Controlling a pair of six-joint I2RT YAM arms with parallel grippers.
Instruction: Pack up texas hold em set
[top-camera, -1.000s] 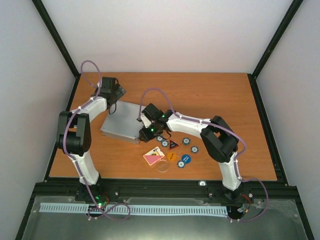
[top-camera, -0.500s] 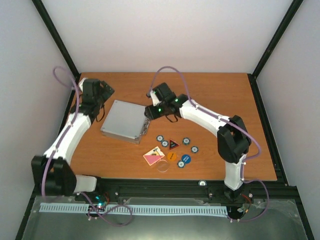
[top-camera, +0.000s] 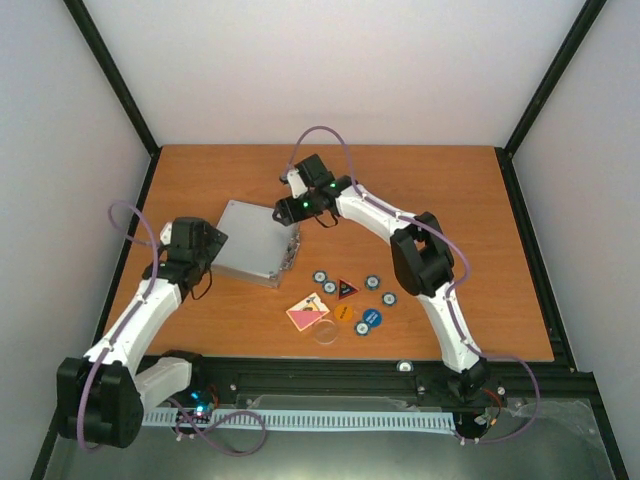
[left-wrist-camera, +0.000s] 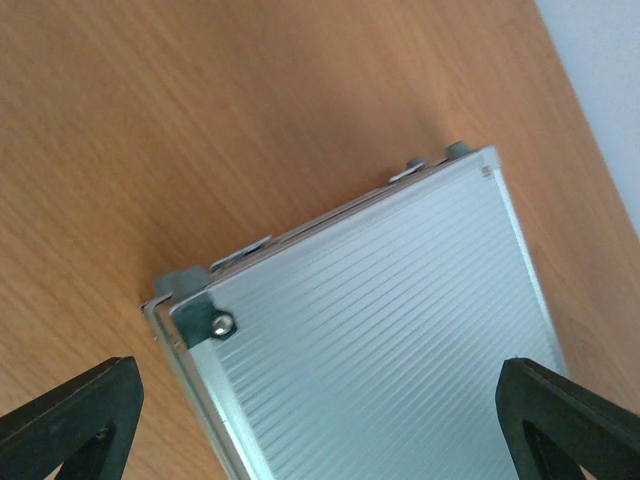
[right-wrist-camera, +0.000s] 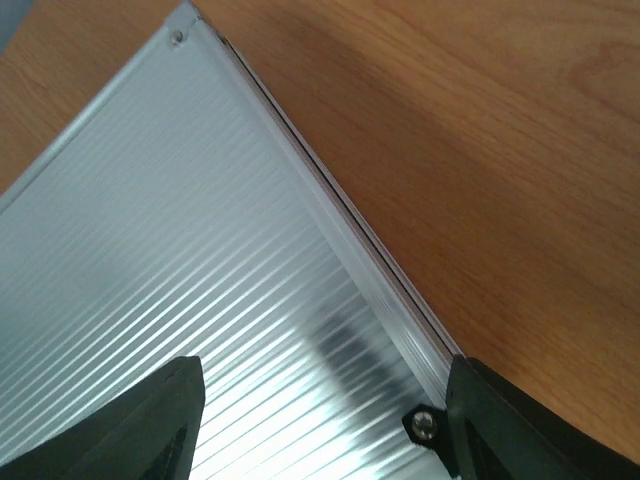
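Wooden table (top-camera: 450, 200), case (top-camera: 245, 245) corner under right claw (right-wrist-camera: 320, 400)

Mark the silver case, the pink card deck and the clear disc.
silver case (top-camera: 245, 240): top view, middle of its closed lid.
pink card deck (top-camera: 306, 314): top view, centre of its face.
clear disc (top-camera: 326, 333): top view, its middle.
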